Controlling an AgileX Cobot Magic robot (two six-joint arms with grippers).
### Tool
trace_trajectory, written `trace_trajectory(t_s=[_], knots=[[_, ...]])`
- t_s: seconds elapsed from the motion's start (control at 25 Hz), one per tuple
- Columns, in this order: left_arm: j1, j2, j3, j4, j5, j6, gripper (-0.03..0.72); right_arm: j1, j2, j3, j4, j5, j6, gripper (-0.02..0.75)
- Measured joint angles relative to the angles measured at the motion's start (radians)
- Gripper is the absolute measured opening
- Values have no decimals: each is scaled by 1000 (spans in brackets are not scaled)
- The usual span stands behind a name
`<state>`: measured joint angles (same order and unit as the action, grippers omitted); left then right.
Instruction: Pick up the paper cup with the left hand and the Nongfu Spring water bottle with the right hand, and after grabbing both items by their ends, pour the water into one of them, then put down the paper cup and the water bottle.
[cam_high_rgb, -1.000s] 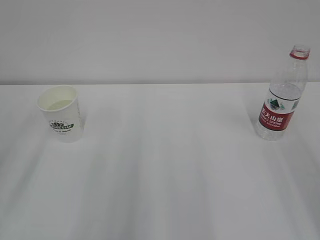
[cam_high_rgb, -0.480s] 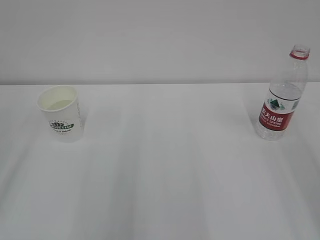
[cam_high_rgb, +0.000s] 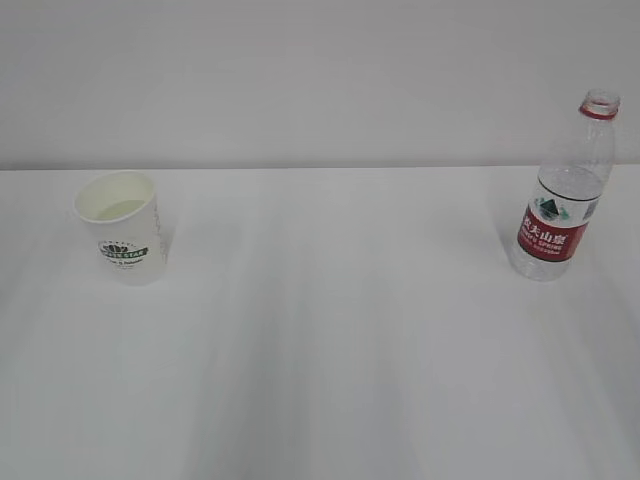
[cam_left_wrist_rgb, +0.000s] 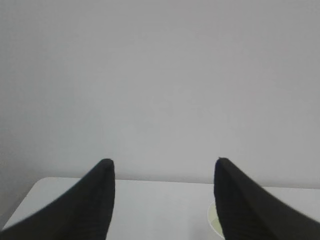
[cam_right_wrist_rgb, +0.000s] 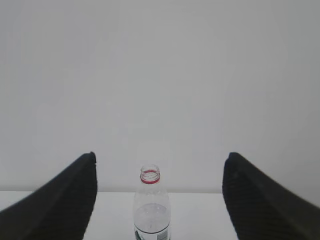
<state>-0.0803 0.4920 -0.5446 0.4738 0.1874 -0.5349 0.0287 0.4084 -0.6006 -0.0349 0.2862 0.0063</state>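
In the left wrist view, the left hand (cam_left_wrist_rgb: 162, 167) was seen closest to the lens, its two black fingers (cam_left_wrist_rgb: 90, 205) spread apart with nothing between them. Just past the right finger, a sliver of the paper cup (cam_left_wrist_rgb: 214, 224) was glimpsed low at the picture's bottom edge, standing on the white table (cam_left_wrist_rgb: 160, 207) and apart from the gripper.

In the right wrist view, the right hand (cam_right_wrist_rgb: 159, 160) was likewise shown with fingers (cam_right_wrist_rgb: 67, 200) held wide and empty. Beyond them, the Nongfu Spring water bottle (cam_right_wrist_rgb: 151, 210) was framed upright in the gap, uncapped, untouched.

From the exterior view, neither gripper was visible. The cup (cam_high_rgb: 122, 228) was found upright at the table's left, the bottle (cam_high_rgb: 562, 195) upright at the far right, well apart. Behind the table (cam_high_rgb: 330, 330) a plain pale wall (cam_high_rgb: 300, 80) was seen. Whether water was in the bottle could not be told.
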Motion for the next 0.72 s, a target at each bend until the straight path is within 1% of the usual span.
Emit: trace_trajectory(t_s=[0.2, 0.52, 0.6, 0.72], knots=[[0, -17, -43, -3, 125, -2, 448, 0, -22, -23, 0, 87, 0, 592], [0, -76, -75, -15, 353, 13, 447, 0, -72, -67, 0, 190, 0, 592], [0, -99, -83, -34, 392, 68, 447, 0, -83, -79, 0, 228, 0, 592], [0, -136, -97, -107, 467, 216, 445, 0, -99, -90, 0, 283, 0, 592]])
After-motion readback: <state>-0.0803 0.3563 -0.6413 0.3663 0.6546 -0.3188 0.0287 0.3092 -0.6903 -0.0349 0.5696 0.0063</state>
